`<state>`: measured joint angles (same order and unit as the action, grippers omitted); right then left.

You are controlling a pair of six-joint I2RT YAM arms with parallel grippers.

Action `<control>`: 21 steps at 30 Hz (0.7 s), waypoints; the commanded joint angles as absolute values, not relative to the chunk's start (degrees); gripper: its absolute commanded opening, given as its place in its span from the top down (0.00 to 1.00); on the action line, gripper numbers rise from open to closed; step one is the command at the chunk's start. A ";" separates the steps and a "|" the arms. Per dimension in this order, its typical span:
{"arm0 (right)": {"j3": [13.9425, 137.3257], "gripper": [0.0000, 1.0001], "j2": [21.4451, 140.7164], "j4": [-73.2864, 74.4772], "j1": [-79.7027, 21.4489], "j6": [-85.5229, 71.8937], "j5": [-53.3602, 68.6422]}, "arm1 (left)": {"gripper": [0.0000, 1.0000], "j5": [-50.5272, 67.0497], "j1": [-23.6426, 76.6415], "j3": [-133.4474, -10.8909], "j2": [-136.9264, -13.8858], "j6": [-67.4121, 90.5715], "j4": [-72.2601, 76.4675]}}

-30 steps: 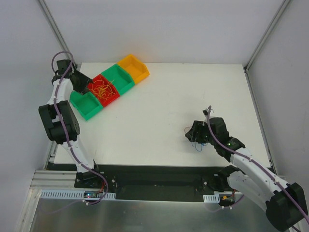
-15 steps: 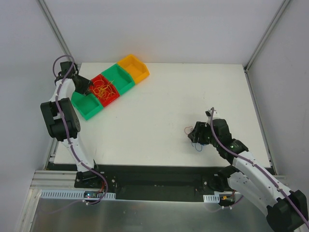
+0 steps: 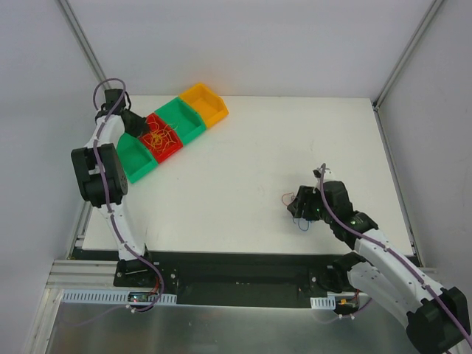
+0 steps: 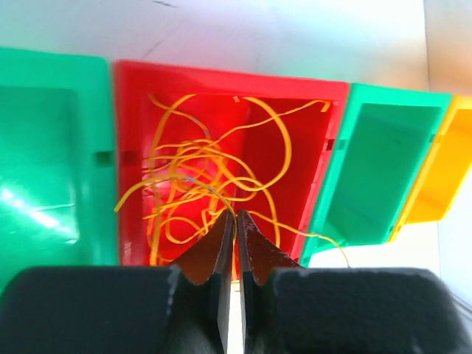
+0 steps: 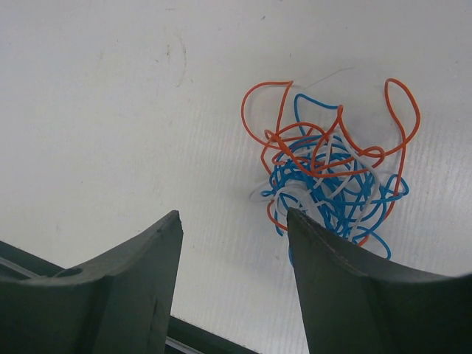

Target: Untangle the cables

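A clump of thin orange, blue and white cables (image 5: 324, 173) lies on the white table and also shows in the top view (image 3: 301, 223). My right gripper (image 5: 233, 214) is open just above the table, with the clump beside and partly under its right finger (image 5: 346, 287). In the top view the right gripper (image 3: 300, 206) sits over that clump. Many thin yellow cables (image 4: 192, 169) lie in the red bin (image 4: 221, 77). My left gripper (image 4: 236, 215) hovers at the red bin's near edge, jaws shut on a yellow cable. It also shows in the top view (image 3: 138, 124).
Four bins stand in a diagonal row at the table's back left: a green bin (image 3: 131, 160), the red bin (image 3: 171, 149), a second green bin (image 3: 184, 118) and a yellow bin (image 3: 206, 102). Grey walls enclose the table.
My left gripper has swung right, from the left green bin to the red bin with the yellow cables. My right gripper has shifted slightly at the clump.
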<state>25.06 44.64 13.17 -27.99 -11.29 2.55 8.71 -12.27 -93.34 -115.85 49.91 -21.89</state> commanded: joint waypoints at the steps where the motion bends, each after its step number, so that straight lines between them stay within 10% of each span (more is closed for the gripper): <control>1: 27.86 0.39 42.37 14.50 -27.77 -10.81 1.23 | 0.98 10.36 -11.16 -99.04 -119.43 48.87 -20.57; 7: 29.00 0.39 40.08 16.17 -27.60 -10.63 0.79 | 0.97 9.41 -11.42 -106.77 -124.36 45.45 -25.83; 21: 28.21 0.39 40.34 15.82 -27.60 -11.16 1.32 | 0.42 12.12 -12.13 -103.72 -108.47 37.36 -28.21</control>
